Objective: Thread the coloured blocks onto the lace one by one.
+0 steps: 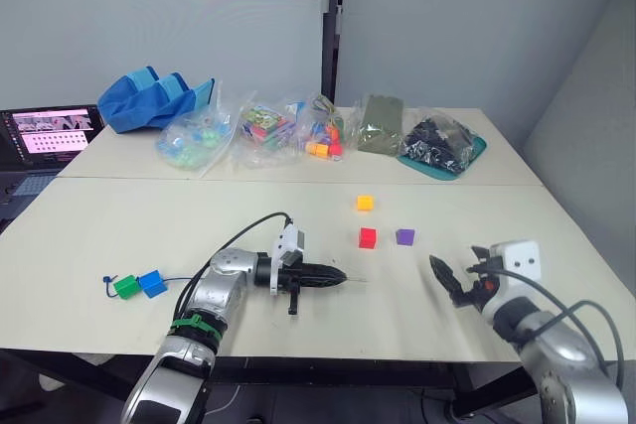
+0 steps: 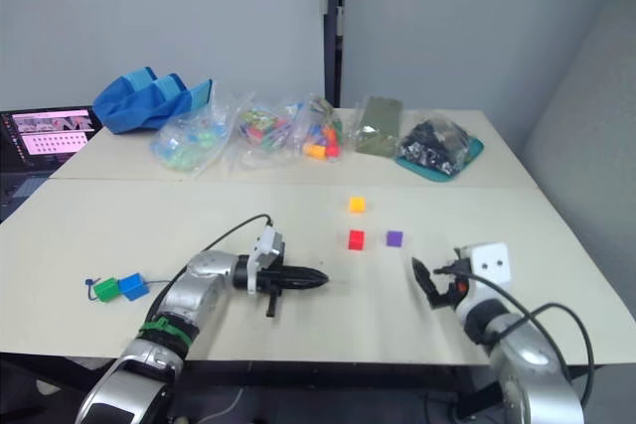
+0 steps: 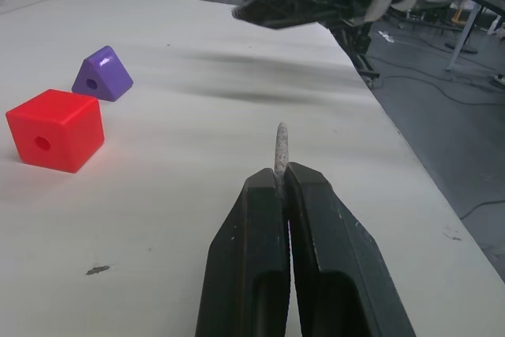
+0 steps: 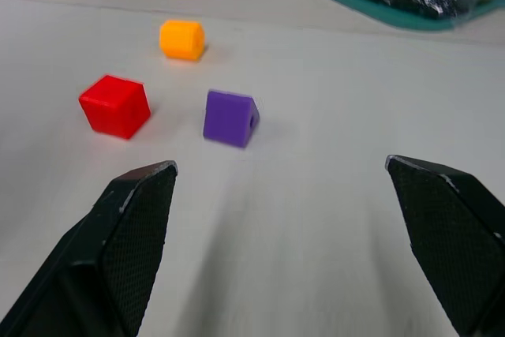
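My left gripper [image 1: 341, 277] lies low over the table's front middle, shut on the lace's pale stiff tip [image 3: 280, 144], which pokes out beyond the fingers. The dark lace [image 1: 179, 280] runs left to a blue block [image 1: 152, 283] and a green block [image 1: 126, 286], which sit side by side on it near its knot [image 1: 107, 281]. Loose on the table ahead are the red block [image 1: 368, 237], the purple block [image 1: 404, 236] and the yellow-orange block [image 1: 365, 203]. My right gripper [image 1: 445, 278] stands open at the front right, empty, a short way from the purple block [image 4: 230, 117].
Clear bags of mixed toy pieces [image 1: 266, 128] line the back of the table, with a blue fabric bag [image 1: 154, 98] on their left and a teal tray [image 1: 442, 151] on their right. A laptop [image 1: 45, 136] stands at far left. The table's front edge [image 1: 348, 356] is close.
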